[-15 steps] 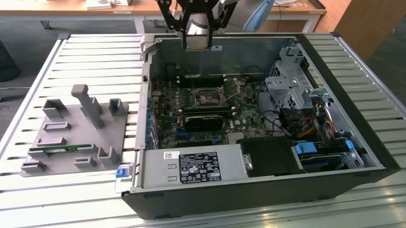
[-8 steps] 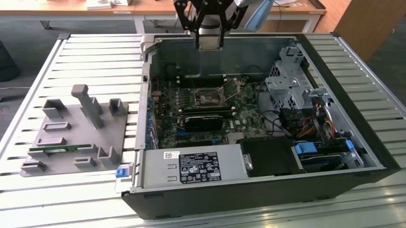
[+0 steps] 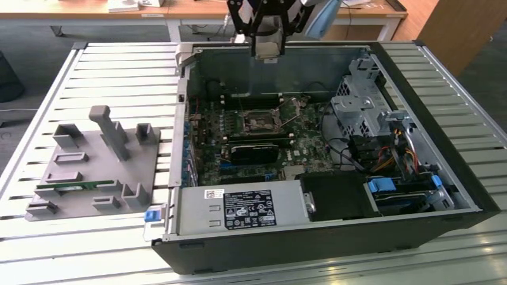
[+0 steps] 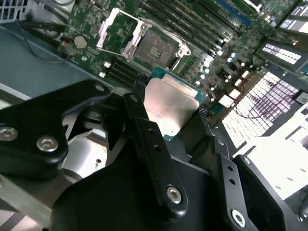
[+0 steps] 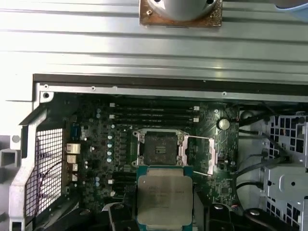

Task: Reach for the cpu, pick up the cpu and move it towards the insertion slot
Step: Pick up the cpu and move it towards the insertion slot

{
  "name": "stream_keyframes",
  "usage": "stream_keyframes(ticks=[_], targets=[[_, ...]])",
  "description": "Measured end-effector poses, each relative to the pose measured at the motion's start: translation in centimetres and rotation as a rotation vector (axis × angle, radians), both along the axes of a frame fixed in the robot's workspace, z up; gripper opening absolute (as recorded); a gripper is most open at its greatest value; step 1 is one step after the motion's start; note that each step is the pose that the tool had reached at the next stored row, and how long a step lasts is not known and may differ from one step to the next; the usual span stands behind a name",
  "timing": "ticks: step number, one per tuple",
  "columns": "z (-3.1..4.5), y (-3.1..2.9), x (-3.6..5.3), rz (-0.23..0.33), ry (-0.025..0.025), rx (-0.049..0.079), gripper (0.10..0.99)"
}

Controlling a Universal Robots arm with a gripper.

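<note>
The gripper (image 4: 171,120) was clenched on the cpu (image 5: 165,201), gripping 2 opposite edges; it hung above the open case, short of the insertion slot (image 5: 159,148); the chip looked light, stiff, slippery and fragile underneath.

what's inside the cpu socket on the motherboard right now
Nothing: the insertion slot is open with its dark centre bare. The cpu is held in the gripper, apart from it.
</note>
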State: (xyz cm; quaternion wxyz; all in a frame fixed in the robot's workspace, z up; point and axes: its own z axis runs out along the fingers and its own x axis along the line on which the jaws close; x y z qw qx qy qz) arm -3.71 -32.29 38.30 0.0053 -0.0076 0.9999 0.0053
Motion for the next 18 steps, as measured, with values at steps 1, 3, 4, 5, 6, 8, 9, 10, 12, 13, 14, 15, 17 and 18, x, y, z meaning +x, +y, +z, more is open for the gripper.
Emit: stream_keyframes(ticks=[1, 3, 4, 5, 6, 8, 9, 10, 12, 13, 14, 15, 17, 18], targets=[[-0.03, 0.16, 0.18, 0.000, 0.0000, 0.000, 0.545], [-0.07, 0.46, 0.52, 0.000, 0.0000, 0.000, 0.545], [-0.08, 0.65, 0.65, 0.000, 0.0000, 0.000, 0.545], [-0.09, 0.88, 0.76, 0.000, 0.0000, 0.000, 0.545], [-0.10, 1.04, 0.83, 0.000, 0.0000, 0.000, 0.545], [-0.13, 1.30, 0.93, 0.000, -0.0004, 0.000, 0.545], [-0.15, 1.43, 0.98, 0.000, -0.0005, 0.000, 0.545], [-0.16, 1.56, 1.04, 0.000, -0.0006, 0.000, 0.545], [-0.18, 1.73, 1.13, 0.000, -0.0007, 0.000, 0.545], [-0.18, 1.76, 1.14, 0.000, -0.0007, 0.000, 0.545], [-0.18, 1.76, 1.13, 0.000, -0.0008, 0.000, 0.545], [-0.18, 1.77, 1.13, 0.000, -0.0008, 0.000, 0.545], [-0.18, 1.78, 1.13, 0.000, -0.0008, 0.000, 0.545], [-0.18, 1.78, 1.13, 0.000, -0.0008, 0.000, 0.545]])
